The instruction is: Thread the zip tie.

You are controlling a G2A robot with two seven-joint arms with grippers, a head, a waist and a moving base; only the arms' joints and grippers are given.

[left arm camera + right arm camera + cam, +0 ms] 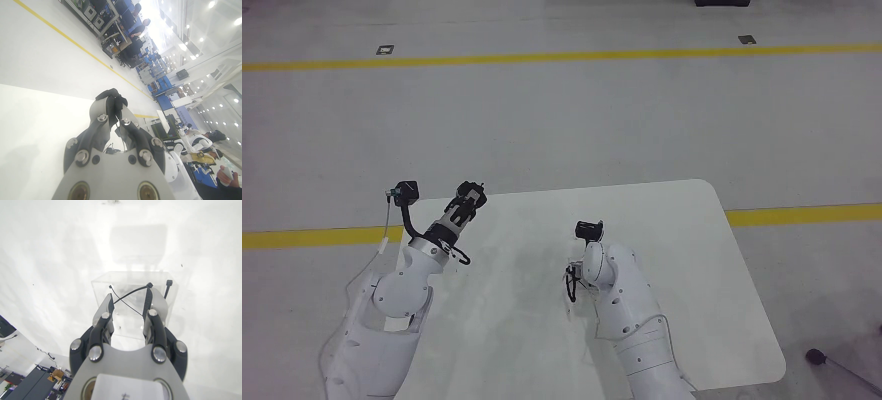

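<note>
Threading was not begun: left gripper point(114, 97) pinched what looked like a zip tie point(120, 126), right gripper point(129, 294) gaped open above the clear box point(98, 294).

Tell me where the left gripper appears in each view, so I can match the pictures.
Top view: the left gripper is at the far left corner of the white table.
Left wrist view: its shut fingertips stand before the table's edge.
Right wrist view: that open one is the right gripper, above a clear box.
Shared landmark: the table.
</note>
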